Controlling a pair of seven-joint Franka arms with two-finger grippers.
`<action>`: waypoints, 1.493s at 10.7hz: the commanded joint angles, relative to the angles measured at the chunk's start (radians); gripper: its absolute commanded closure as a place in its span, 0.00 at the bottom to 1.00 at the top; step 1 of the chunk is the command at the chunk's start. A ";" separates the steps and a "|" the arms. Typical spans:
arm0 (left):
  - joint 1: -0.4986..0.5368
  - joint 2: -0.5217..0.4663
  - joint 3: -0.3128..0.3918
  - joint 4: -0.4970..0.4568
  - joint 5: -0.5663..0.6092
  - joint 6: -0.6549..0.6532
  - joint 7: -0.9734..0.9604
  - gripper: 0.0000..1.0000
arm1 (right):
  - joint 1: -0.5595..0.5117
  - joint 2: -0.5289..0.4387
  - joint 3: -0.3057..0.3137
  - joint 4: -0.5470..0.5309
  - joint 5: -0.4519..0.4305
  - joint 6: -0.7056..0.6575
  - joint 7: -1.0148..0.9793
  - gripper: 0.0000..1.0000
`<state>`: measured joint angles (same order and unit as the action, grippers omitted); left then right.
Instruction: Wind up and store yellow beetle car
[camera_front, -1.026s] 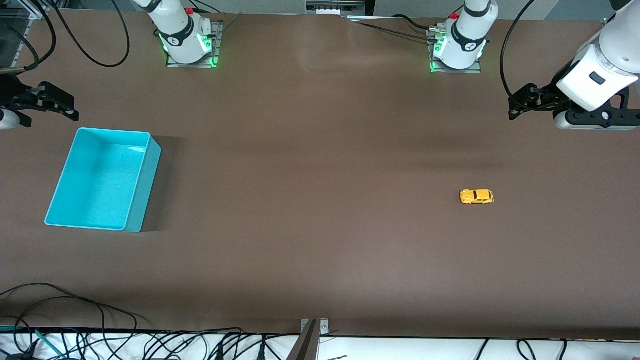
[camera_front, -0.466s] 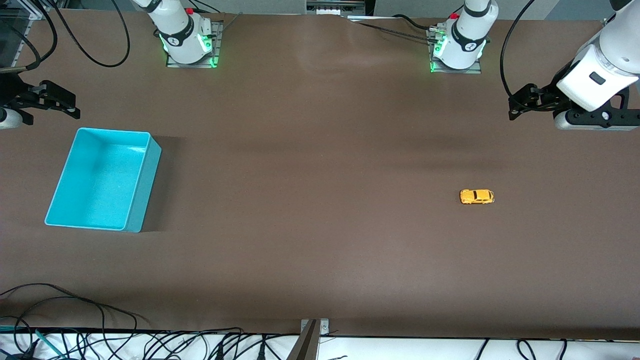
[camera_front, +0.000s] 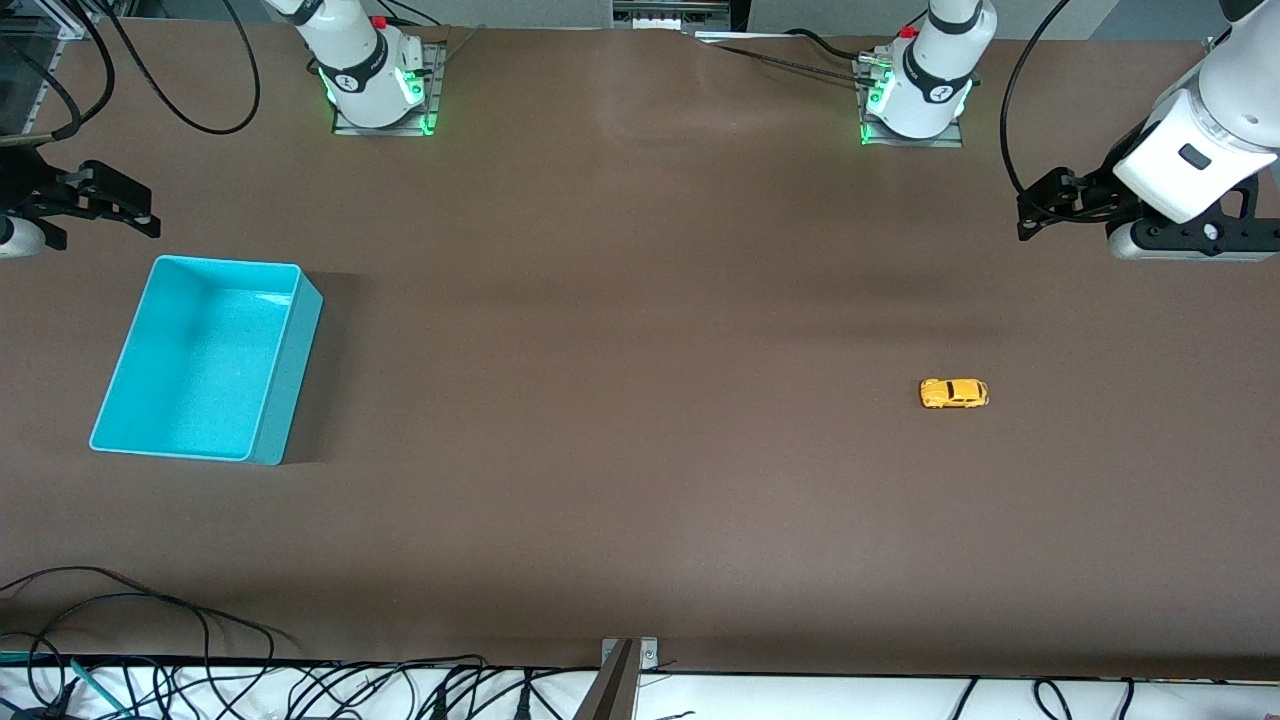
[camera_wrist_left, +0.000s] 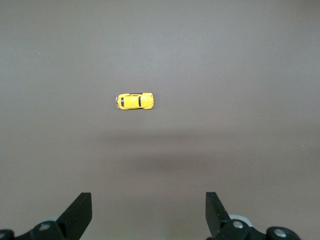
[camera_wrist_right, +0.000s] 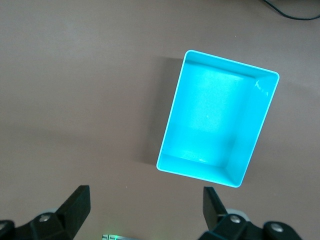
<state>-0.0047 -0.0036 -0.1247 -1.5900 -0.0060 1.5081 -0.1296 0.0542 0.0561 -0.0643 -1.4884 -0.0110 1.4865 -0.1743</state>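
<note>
The yellow beetle car (camera_front: 953, 393) (camera_wrist_left: 135, 101) stands on its wheels on the brown table toward the left arm's end. The turquoise bin (camera_front: 228, 262) (camera_wrist_right: 172, 117) sits empty at the right arm's end. My left gripper (camera_wrist_left: 148, 200) hangs high over the table, open, with nothing between its fingers. One black finger (camera_front: 1060, 195) shows in the front view, well apart from the car. My right gripper (camera_wrist_right: 145, 195) hangs open and empty in the air beside the bin, with one finger (camera_front: 120, 200) showing at the front view's edge.
The two arm bases (camera_front: 380, 95) (camera_front: 915, 105) stand along the table's edge farthest from the front camera. Loose cables (camera_front: 150, 610) lie at the table's edge nearest the front camera, beside a metal bracket (camera_front: 625, 660). Bare brown tabletop lies between the car and the bin.
The right gripper has shifted a little. The left arm, the car and the bin have not moved.
</note>
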 joint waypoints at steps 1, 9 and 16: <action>0.005 0.010 0.003 0.025 -0.015 -0.020 0.024 0.00 | -0.002 -0.004 0.003 0.005 0.000 -0.015 -0.017 0.00; 0.005 0.010 0.003 0.025 -0.015 -0.022 0.027 0.00 | -0.004 -0.004 0.003 0.005 0.000 -0.014 -0.017 0.00; 0.029 0.098 0.007 0.086 -0.016 -0.019 0.216 0.00 | -0.004 -0.002 -0.006 0.005 0.002 0.003 -0.022 0.00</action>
<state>0.0163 0.0449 -0.1187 -1.5766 -0.0061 1.5081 -0.0281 0.0541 0.0571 -0.0654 -1.4884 -0.0110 1.4883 -0.1821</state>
